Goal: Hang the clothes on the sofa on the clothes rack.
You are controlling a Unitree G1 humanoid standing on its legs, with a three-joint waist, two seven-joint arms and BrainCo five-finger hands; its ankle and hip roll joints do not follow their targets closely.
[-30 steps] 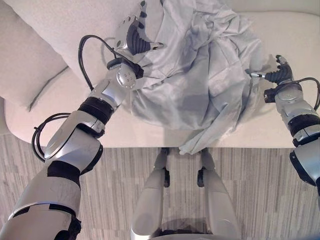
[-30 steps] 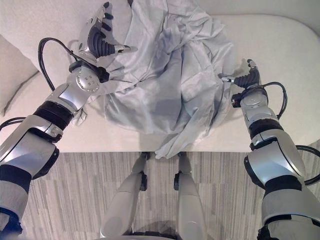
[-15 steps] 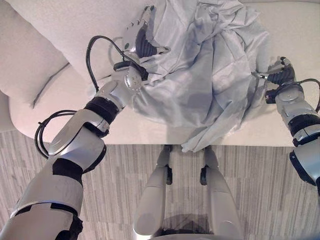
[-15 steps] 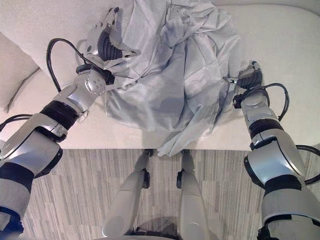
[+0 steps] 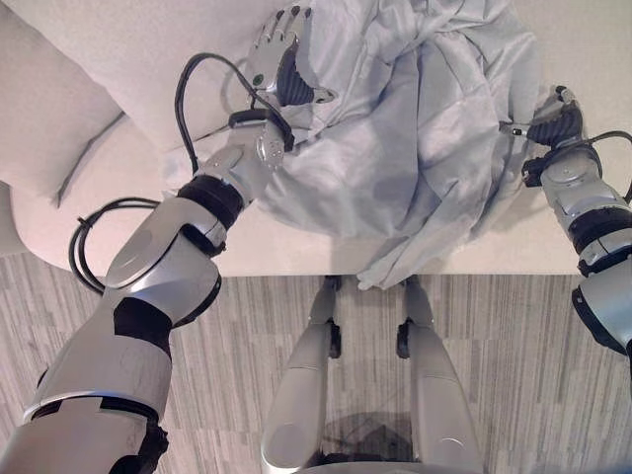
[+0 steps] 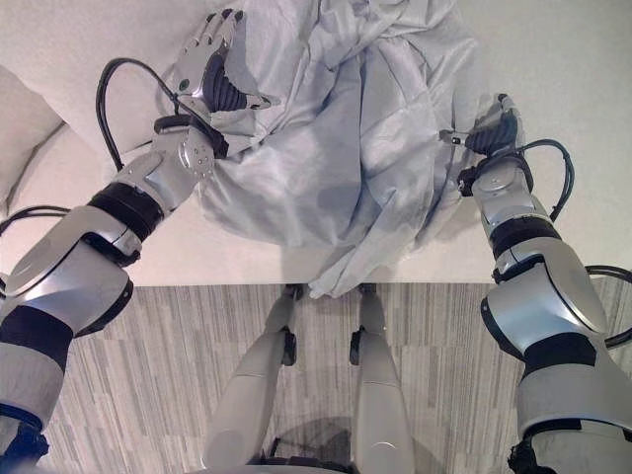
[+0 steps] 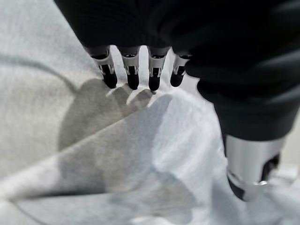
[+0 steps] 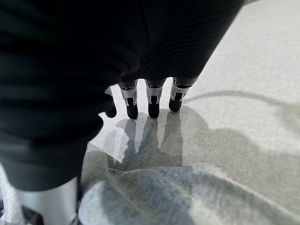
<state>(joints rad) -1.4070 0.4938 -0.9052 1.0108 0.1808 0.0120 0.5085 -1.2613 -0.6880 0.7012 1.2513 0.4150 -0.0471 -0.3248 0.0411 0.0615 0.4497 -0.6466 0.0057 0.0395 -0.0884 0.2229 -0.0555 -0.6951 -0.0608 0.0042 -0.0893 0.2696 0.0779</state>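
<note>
A crumpled pale grey garment (image 5: 405, 128) lies heaped on the cream sofa (image 5: 118, 59), one fold trailing over the near edge. The left hand (image 5: 278, 61) reaches over its left edge, fingers straight and spread, holding nothing. The right hand (image 6: 494, 126) sits at its right edge, fingers (image 8: 152, 104) extended above the cloth, gripping nothing.

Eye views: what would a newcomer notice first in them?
A big crumpled pale grey garment lies heaped on the cream sofa, one end hanging over the seat's front edge. The left hand and right hand flank it, fingers straight, at its two sides.

Bare sofa (image 5: 118, 59) beside heaped cloth (image 5: 415, 128)
</note>
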